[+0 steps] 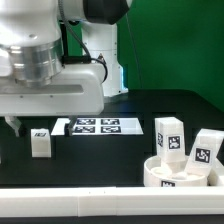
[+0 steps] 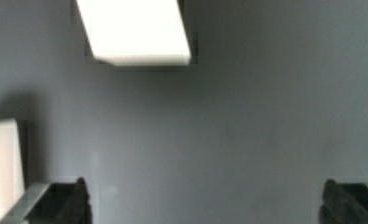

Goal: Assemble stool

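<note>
the stool is at its very start, as far as i can judge: no part looks joined to another. the round shallow white plastic seat [image 1: 172, 172] lies flat on the black surface [image 1: 110, 155], hollow side up, near the camera at the exterior view's right, so its axis runs straight up. two small blocky white plastic legs stand just behind it, the inner leg [image 1: 169, 137] and the outer leg [image 1: 205, 150]. the inner leg's long axis is close to vertical, the outer leg's is clearly tilted, and both have their tagged faces toward the camera; whether they touch the seat's rim i cannot tell. the third leg [image 1: 40, 142] stands alone, well apart at the exterior view's left, its tag also facing the camera. it looks upright, but it shows too squat to be sure of its long axis. the flat white marker board [image 1: 97, 126] lies farther back, between the two groups. the gripper [image 2: 207, 205] hangs over the surface near the third leg, jaws spread wide and holding nothing. in the wrist view a white block [image 2: 136, 32], probably that leg, sits ahead of the fingertips, not between them. all three legs are left to be picked up and fixed to the seat.
</note>
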`<act>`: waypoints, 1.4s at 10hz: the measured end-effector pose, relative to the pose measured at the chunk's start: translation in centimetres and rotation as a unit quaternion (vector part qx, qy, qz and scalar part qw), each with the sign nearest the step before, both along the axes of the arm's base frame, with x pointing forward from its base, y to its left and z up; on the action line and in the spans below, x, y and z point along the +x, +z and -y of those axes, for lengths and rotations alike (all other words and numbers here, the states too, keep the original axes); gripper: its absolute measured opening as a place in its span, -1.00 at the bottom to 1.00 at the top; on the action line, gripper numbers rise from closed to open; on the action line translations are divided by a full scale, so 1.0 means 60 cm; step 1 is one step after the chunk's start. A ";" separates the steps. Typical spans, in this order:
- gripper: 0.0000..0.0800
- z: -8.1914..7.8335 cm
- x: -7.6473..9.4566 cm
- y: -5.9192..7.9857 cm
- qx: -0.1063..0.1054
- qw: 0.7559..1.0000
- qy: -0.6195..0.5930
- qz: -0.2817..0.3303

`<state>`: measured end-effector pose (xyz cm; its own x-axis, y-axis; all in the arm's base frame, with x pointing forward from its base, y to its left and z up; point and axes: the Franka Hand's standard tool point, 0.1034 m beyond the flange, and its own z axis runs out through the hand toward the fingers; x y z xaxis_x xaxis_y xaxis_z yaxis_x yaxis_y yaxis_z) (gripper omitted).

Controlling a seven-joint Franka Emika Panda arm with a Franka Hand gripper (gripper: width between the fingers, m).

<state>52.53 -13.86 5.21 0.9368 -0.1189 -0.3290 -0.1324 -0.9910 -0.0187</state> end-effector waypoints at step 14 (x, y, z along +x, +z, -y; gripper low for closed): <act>0.62 -0.001 -0.060 -0.054 0.042 0.949 0.014 -0.312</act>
